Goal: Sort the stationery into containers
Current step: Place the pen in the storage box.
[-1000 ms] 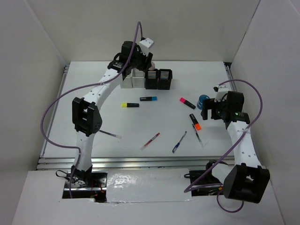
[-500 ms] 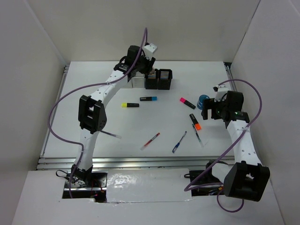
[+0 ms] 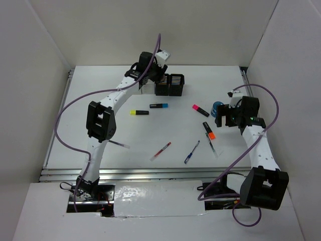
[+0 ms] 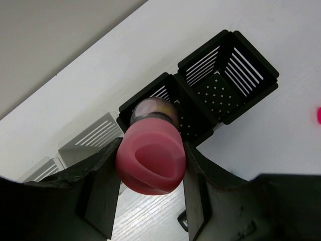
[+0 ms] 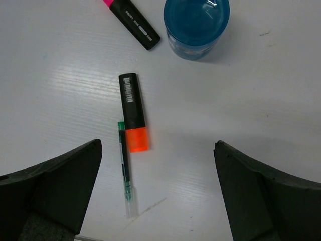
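My left gripper (image 4: 150, 165) is shut on a pink-capped stubby cylinder (image 4: 150, 160) and holds it over the first black pen holder (image 4: 165, 103) in the row of containers (image 3: 169, 85) at the back. The second black holder (image 4: 228, 75) looks empty. My right gripper (image 5: 158, 181) is open and empty above the table, near an orange-capped highlighter (image 5: 133, 113), a clear green pen (image 5: 125, 168), a pink-capped highlighter (image 5: 133, 22) and a blue stubby cylinder (image 5: 196, 22). In the top view (image 3: 216, 108) the blue cylinder stands just left of my right gripper (image 3: 224, 118).
On the table lie a yellow-capped highlighter (image 3: 139, 112), a blue-capped highlighter (image 3: 158, 105), a red pen (image 3: 160, 150), a blue pen (image 3: 191, 152) and a clear pen (image 3: 118, 143). The light grey holders (image 4: 90, 138) stand left of the black ones. White walls enclose the table.
My left gripper has moved down with the pink-capped cylinder, towards the first black holder. My right arm has shifted slightly.
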`<move>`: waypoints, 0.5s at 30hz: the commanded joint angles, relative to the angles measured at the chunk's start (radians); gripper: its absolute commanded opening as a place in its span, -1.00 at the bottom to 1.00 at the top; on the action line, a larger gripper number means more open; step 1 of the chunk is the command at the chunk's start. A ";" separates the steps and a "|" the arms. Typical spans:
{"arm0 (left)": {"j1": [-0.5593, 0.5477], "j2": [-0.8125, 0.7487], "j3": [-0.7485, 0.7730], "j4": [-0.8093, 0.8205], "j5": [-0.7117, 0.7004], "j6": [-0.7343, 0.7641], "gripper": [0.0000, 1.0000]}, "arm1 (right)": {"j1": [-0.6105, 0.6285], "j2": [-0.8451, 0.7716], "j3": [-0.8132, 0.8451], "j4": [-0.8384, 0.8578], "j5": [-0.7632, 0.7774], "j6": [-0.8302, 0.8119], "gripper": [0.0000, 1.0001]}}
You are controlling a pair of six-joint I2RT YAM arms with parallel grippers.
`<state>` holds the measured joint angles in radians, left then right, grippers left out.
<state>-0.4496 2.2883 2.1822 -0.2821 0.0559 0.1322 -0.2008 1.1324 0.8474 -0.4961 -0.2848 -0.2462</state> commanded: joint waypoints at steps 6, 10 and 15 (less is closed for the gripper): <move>-0.017 0.028 0.039 0.086 -0.014 0.023 -0.35 | -0.003 0.012 0.044 0.059 0.001 0.012 0.97; -0.020 0.036 0.039 0.092 -0.024 0.024 -0.08 | -0.003 0.013 0.038 0.062 0.004 0.012 0.97; -0.023 0.042 0.040 0.104 -0.033 0.027 0.07 | -0.003 0.018 0.036 0.071 0.003 0.021 0.97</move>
<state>-0.4675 2.3157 2.1822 -0.2661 0.0353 0.1337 -0.2008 1.1374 0.8474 -0.4774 -0.2844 -0.2417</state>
